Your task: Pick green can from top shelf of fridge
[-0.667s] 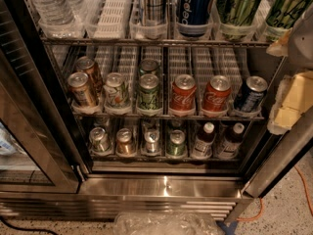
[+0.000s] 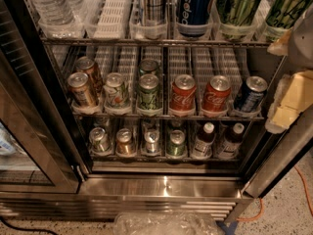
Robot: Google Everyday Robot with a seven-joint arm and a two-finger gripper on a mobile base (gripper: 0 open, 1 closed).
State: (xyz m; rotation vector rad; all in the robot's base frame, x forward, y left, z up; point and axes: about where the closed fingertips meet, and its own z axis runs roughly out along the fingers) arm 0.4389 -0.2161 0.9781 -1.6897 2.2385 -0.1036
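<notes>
- Hand (image 2: 289, 100): a pale cream body at the right edge of the view, in front of the right post of the fridge (image 2: 161, 187). It sits lower than the right end of the top shelf (image 2: 161, 42). It is open, and nothing is seen in its grip.
- Green can (image 2: 238, 6): stands upright at the front edge of the top shelf, towards its right end, seated in a clear plastic bin. It is just right of the blue Pepsi can (image 2: 194, 6).
- Appearance: a broad metallic green body with dark streaks. It is much wider than the red cola cans (image 2: 183, 95) on the rack below. Its upper part and lid lie beyond the top of the view.
- Second green can (image 2: 288, 6): of like pattern, at the far right end of the same shelf and nearest the hand. Which of the two is meant cannot be told, so the wrong one may be taken.
- Risk, approach: the hand must rise and pass inward past the post, and a low path would likely strike the shelf's front wire or the bin lip.
- Risk, grasp: the lanes are close-packed, so a wide entry may nudge the Pepsi can or the neighbouring green can.
- Risk, hold: a fat, smooth metal wall probably gives little purchase, and an off-centre squeeze could let it slip or tip.
</notes>
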